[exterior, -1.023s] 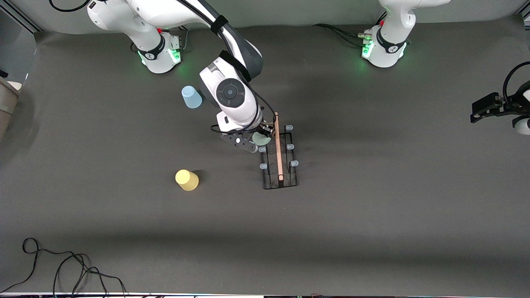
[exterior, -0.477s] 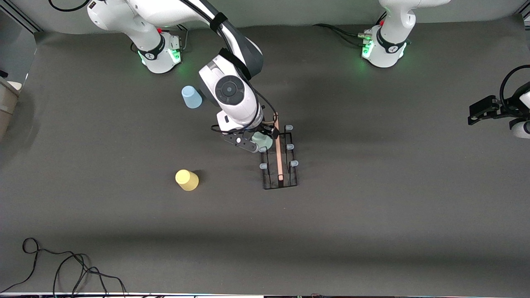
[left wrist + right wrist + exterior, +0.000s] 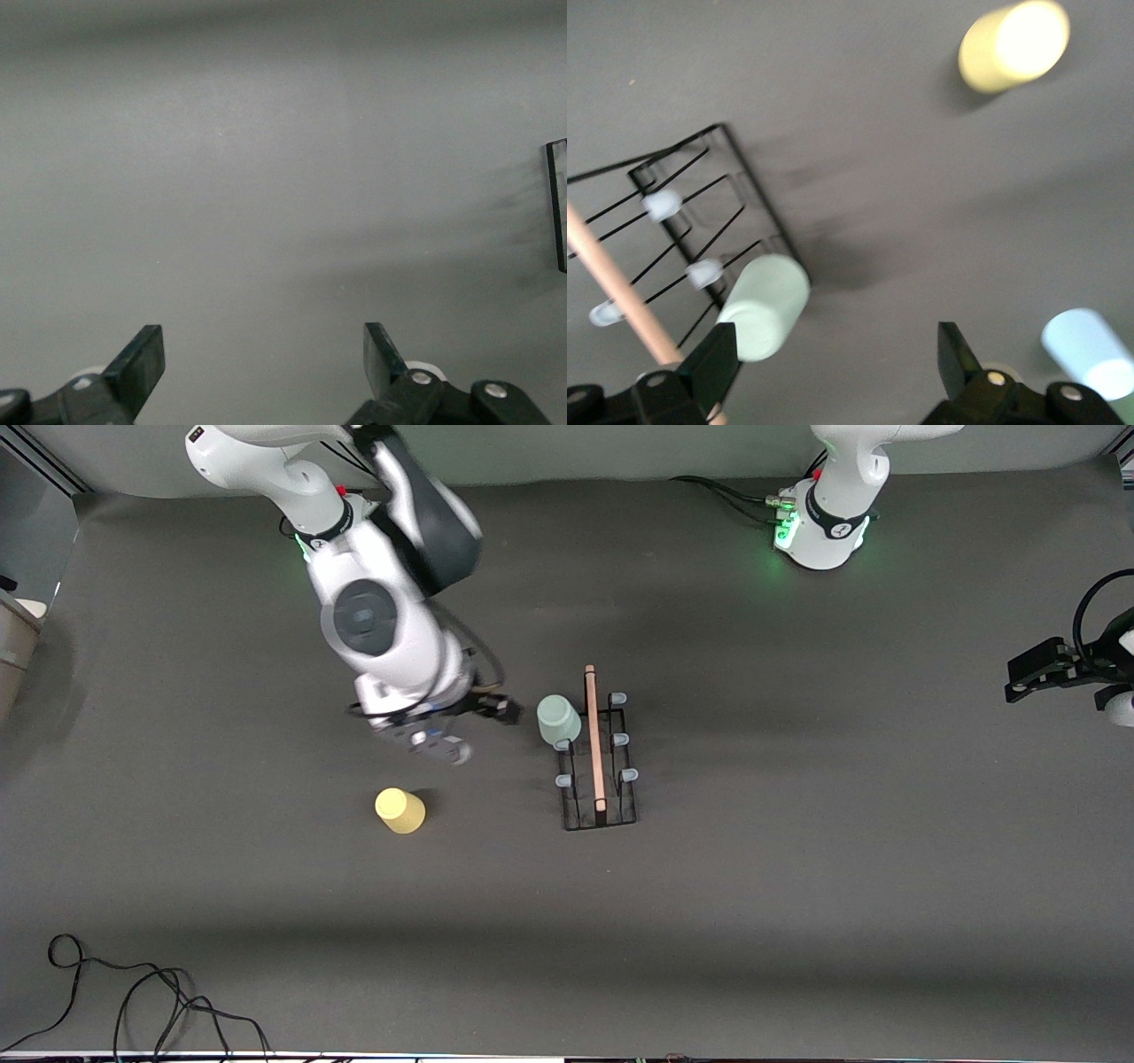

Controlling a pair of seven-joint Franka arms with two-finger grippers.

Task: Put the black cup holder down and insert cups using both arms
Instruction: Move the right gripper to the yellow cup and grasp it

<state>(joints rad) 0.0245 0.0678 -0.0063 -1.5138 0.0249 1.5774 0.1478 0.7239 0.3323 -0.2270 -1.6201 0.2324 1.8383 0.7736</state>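
right gripper has let go of the grey-green cup and pulled away toward the right arm's end, fingers spread and empty. the cup now hangs on a peg of the black cup holder, at the rack's end farthest from the front camera. so one cup looks inserted, two left: yellow cup on the surface, nearer the camera, likely next; light blue cup seen only in the right wrist view. left gripper waits at the left arm's end, fingers apart, holding nothing. no readable writing or labels.
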